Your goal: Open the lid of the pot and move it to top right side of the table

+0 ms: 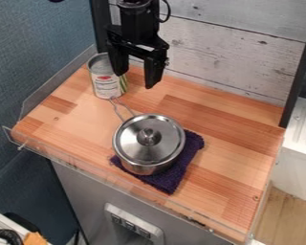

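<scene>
Wood makes up the counter [232,158], where the steel pot [144,169] sits on a purple cloth [186,165] that could slide if I push sideways. My gripper [137,78] hangs above, fingers apart, empty. The lid [133,146] is on; swinging low, I might clip the can [106,85]. Pinched off-centre, the rounded knob [148,137] could slip free.

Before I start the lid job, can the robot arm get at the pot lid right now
Probably yes: the open gripper hangs beyond the pot, nothing covers the knob on the lid, and the can stands back from it.
</scene>
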Robot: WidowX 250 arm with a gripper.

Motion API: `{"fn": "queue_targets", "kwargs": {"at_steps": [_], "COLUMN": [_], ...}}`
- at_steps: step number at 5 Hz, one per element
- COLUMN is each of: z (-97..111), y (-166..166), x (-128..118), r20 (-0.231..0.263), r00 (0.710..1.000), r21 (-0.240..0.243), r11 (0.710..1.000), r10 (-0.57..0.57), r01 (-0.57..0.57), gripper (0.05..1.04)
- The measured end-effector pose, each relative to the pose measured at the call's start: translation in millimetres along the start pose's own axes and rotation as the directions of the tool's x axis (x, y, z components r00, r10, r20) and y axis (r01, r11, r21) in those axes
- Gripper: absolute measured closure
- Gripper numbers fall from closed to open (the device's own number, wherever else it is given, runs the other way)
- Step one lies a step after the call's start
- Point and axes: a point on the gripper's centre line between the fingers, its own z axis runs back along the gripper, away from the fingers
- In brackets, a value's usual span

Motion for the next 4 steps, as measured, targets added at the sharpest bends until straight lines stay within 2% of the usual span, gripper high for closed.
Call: {"fn": "queue_targets", "kwargs": {"at_steps": [1,2,4], "z": [-11,-33,-47], "y": [-2,-16,-42], "x": [-4,-23,-50], "r20": [-0.032,-0.092,-0.125], "r00": [0.999,0.993,0.973], "r21": [-0.01,-0.009,-0.009], "r11": [1.0,0.997,0.981], "r10": [-0.003,-0.074,-0.195], "r01": [0.003,0.073,0.195], "gripper": [0.083,0.083,0.083]}}
